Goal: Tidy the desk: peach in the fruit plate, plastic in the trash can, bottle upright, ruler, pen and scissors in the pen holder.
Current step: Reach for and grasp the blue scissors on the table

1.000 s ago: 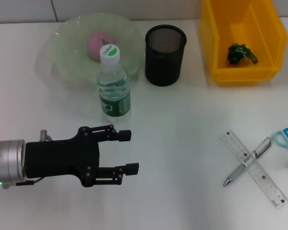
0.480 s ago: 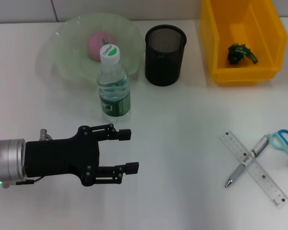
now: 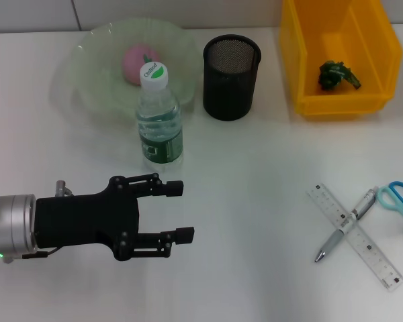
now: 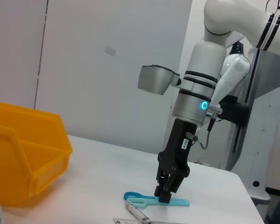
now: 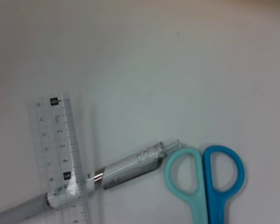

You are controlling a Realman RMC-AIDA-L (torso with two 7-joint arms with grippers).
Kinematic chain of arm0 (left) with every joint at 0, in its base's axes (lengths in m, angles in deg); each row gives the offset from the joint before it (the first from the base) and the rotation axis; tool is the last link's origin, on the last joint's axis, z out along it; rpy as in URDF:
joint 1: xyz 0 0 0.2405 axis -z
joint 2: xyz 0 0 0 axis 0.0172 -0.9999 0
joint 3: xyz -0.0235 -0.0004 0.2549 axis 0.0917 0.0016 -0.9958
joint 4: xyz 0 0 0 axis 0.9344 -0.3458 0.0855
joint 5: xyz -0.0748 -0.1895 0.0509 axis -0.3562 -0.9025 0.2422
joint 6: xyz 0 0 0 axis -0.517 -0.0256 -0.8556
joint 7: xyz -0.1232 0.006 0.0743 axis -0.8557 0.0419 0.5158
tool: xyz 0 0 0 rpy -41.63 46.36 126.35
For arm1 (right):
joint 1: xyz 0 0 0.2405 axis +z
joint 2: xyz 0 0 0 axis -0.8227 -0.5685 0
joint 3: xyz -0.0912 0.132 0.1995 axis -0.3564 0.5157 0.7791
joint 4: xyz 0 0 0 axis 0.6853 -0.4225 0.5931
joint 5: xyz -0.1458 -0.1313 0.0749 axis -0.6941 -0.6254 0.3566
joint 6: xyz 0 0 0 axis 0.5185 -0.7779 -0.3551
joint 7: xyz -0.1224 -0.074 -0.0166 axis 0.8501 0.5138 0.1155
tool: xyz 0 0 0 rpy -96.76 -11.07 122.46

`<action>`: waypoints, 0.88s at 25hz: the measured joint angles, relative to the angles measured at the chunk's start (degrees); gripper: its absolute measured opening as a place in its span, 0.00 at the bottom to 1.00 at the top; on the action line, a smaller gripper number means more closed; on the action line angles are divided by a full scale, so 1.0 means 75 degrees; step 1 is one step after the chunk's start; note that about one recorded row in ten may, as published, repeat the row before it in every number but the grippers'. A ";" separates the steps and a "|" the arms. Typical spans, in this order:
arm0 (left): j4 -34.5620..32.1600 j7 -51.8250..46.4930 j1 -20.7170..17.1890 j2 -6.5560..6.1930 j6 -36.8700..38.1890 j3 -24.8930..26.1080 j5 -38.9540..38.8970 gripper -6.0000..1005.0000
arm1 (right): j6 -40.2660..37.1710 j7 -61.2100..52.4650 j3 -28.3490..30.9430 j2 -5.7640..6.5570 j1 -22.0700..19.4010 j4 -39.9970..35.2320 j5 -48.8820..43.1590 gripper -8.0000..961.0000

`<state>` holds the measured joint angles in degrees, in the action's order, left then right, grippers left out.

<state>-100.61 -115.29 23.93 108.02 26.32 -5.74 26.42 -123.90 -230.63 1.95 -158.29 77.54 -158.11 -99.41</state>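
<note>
Right gripper (image 4: pixel 164 195) closing on scissors (image 3: pixel 397 198) at the desk's (image 3: pixel 255 181) right edge, handles touching the pen (image 3: pixel 345 225), which lies across the ruler (image 3: pixel 354 236). Left gripper (image 3: pixel 178 212) open, hovering below the upright bottle (image 3: pixel 158 114).

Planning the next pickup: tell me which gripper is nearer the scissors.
Right. The right gripper is down on the scissors at the table's right edge; the left gripper hovers far across, near the bottle.

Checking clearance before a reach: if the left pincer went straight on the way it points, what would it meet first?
The left pincer, open, points across the table toward the robot's right. That line looks free until roughly the pen lying across the ruler, though height above the table is unclear.
</note>
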 joint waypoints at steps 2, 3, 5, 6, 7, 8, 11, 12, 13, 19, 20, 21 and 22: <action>0.0002 0.0001 0.0000 0.0000 -0.0001 0.0000 -0.0001 0.77 | 0.0002 0.0008 0.0000 0.0001 -0.0001 -0.0001 0.0000 0.24; 0.0004 0.0001 0.0000 0.0000 -0.0001 0.0005 0.0000 0.77 | 0.0005 0.0018 0.0000 0.0002 -0.0003 -0.0002 0.0000 0.23; 0.0004 0.0001 -0.0002 0.0000 -0.0001 0.0011 0.0000 0.77 | 0.0023 0.0031 0.0000 0.0003 -0.0014 -0.0019 0.0006 0.22; 0.0005 0.0002 -0.0003 0.0000 -0.0001 0.0017 0.0000 0.77 | 0.0027 0.0034 0.0003 0.0004 -0.0019 -0.0037 0.0013 0.21; 0.0006 0.0004 -0.0006 0.0000 -0.0001 0.0030 0.0000 0.77 | 0.0033 0.0038 0.0019 0.0004 -0.0031 -0.0082 0.0018 0.21; 0.0006 0.0007 -0.0012 0.0000 -0.0001 0.0047 0.0000 0.77 | 0.0035 0.0053 0.0058 0.0004 -0.0077 -0.0231 0.0033 0.20; 0.0006 0.0012 -0.0032 0.0000 -0.0001 0.0105 0.0000 0.77 | 0.0019 0.0071 0.0093 0.0004 -0.0158 -0.0544 0.0073 0.18; 0.0006 0.0012 -0.0032 0.0000 -0.0001 0.0105 0.0000 0.77 | 0.0019 0.0071 0.0093 0.0004 -0.0158 -0.0544 0.0073 0.17; 0.0007 0.0012 -0.0035 0.0000 -0.0001 0.0107 0.0000 0.77 | -0.0042 0.0132 0.0174 0.0011 -0.0207 -0.0771 0.0213 0.16; 0.0006 0.0005 -0.0036 0.0000 0.0000 0.0107 0.0000 0.77 | -0.0369 0.0389 0.0461 0.0034 -0.0204 -0.0948 0.0483 0.06; 0.0006 0.0000 -0.0036 0.0000 0.0000 0.0108 0.0000 0.77 | -0.0525 0.0453 0.0445 0.0034 -0.0172 -0.0960 0.0462 0.04; 0.0004 -0.0011 -0.0036 -0.0001 0.0000 0.0108 0.0000 0.77 | -0.0597 0.0469 0.0428 0.0033 -0.0164 -0.0967 0.0445 0.05; 0.0001 -0.0017 -0.0036 0.0000 0.0000 0.0107 0.0000 0.77 | -0.0625 0.0469 0.0412 0.0033 -0.0164 -0.0980 0.0416 0.07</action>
<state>-100.59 -115.42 23.65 108.02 26.32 -4.94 26.42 -128.59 -227.11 5.05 -158.04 76.31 -165.46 -96.28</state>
